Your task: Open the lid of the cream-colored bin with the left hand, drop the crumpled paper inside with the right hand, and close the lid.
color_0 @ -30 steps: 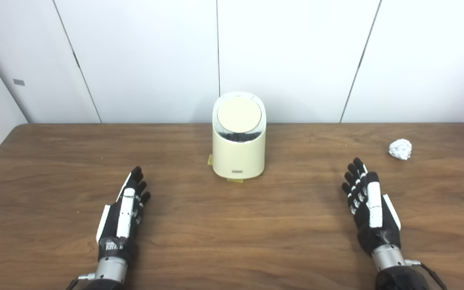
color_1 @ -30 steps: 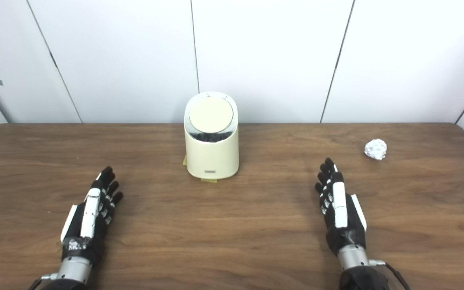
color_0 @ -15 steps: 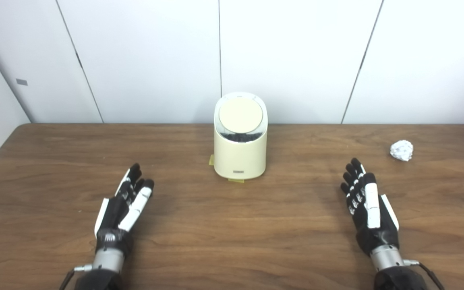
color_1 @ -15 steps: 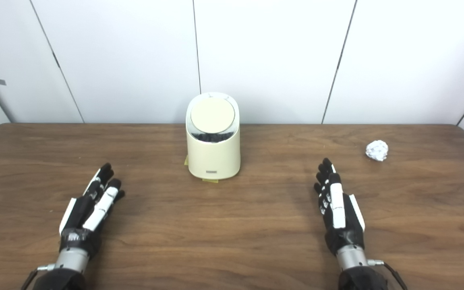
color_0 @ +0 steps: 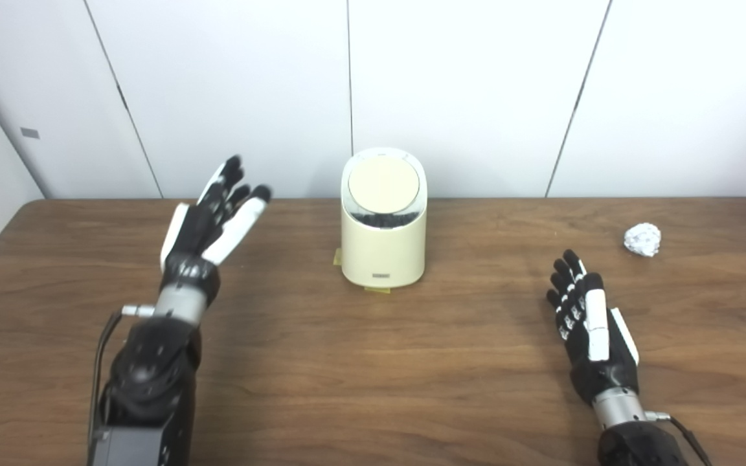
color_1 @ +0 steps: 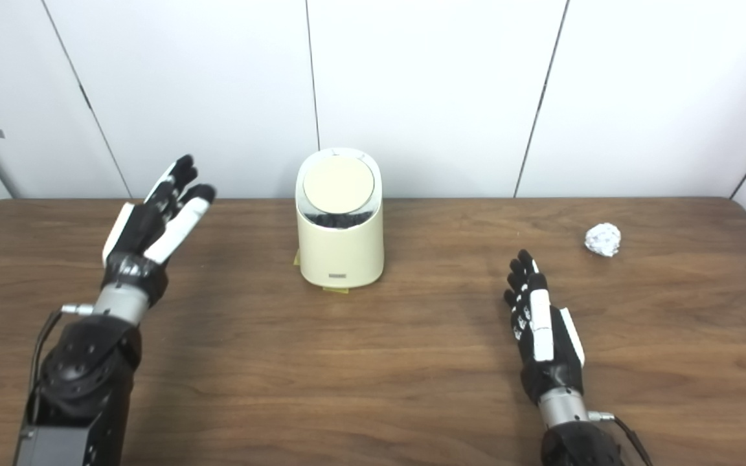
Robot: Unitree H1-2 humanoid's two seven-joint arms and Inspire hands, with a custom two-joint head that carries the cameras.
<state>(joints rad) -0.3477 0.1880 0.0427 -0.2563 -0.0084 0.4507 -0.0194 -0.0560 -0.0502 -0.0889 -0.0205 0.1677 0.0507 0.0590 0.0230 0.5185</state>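
Upright near the back of the wooden worktop (color_0: 373, 362) stood the cream-colored bin (color_0: 383, 243), its round lid (color_0: 384, 184) closed and tilted toward the cameras. Left of the bin and apart from it, the left hand (color_0: 208, 217) was raised above the worktop, its fingers (color_0: 243, 217) spread and holding nothing. The right hand (color_0: 590, 333) lay low at the right, fingers extended, empty. The crumpled paper (color_0: 643, 239) sat on the worktop well to the bin's right, beyond the right hand. Both views showed the same; both revealed the worktop's right corner.
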